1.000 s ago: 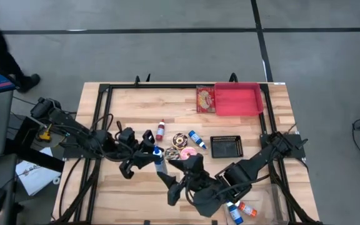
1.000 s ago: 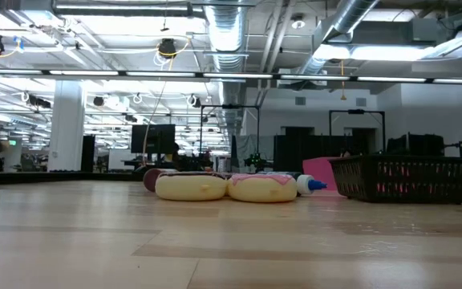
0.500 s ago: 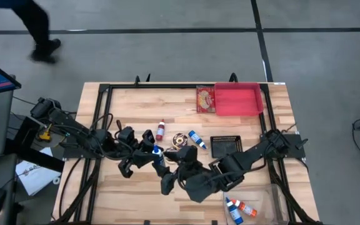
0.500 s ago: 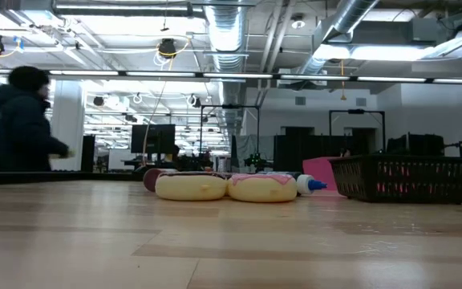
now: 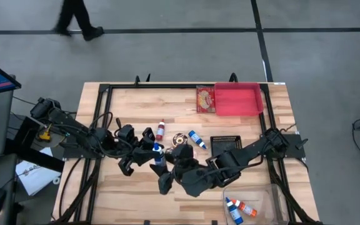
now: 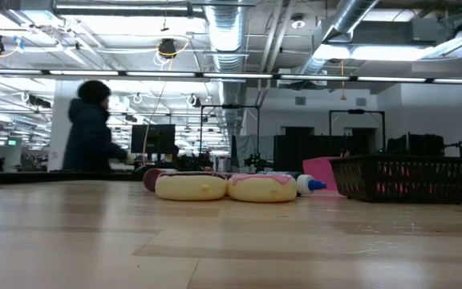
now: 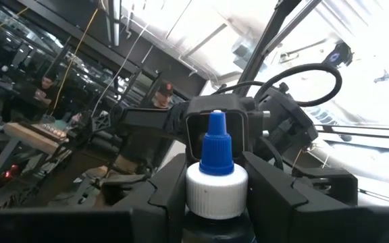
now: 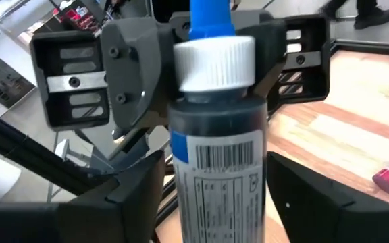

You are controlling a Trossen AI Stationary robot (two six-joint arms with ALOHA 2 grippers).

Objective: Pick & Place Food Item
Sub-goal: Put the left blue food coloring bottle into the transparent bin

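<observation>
A dark squeeze bottle (image 8: 216, 145) with a white collar and blue nozzle is held above the table's middle, with my left gripper (image 5: 151, 154) shut on it. My right gripper (image 8: 215, 175), reaching in from the right (image 5: 166, 170), is open; its fingers stand on either side of the bottle's labelled body without plainly touching it. Three toy donuts (image 6: 191, 186) (image 6: 261, 188) lie flat on the table behind the arms; only one donut (image 5: 179, 139) shows clearly from above. My left gripper pinches the bottle between its two fingers (image 7: 164, 196), on the dark body just under the white collar (image 7: 216, 217). The bottle is lifted clear of the table, with its nozzle end up. The bottle's lower part is hidden below the fingers.
A red-capped bottle (image 5: 160, 130) and a blue bottle (image 5: 197, 139) lie near the donuts. A black basket (image 5: 225, 145) sits to their right. A red tray (image 5: 238, 99) and patterned packet (image 5: 205, 99) lie at the far edge. A clear bin (image 5: 261, 190) with bottles stands near right. A person (image 6: 91, 136) walks past beyond the table.
My right gripper has swung toward the table's left and a little toward the far edge, up to the bottle that my left gripper holds still. Beyond the table a person has walked across the room.
</observation>
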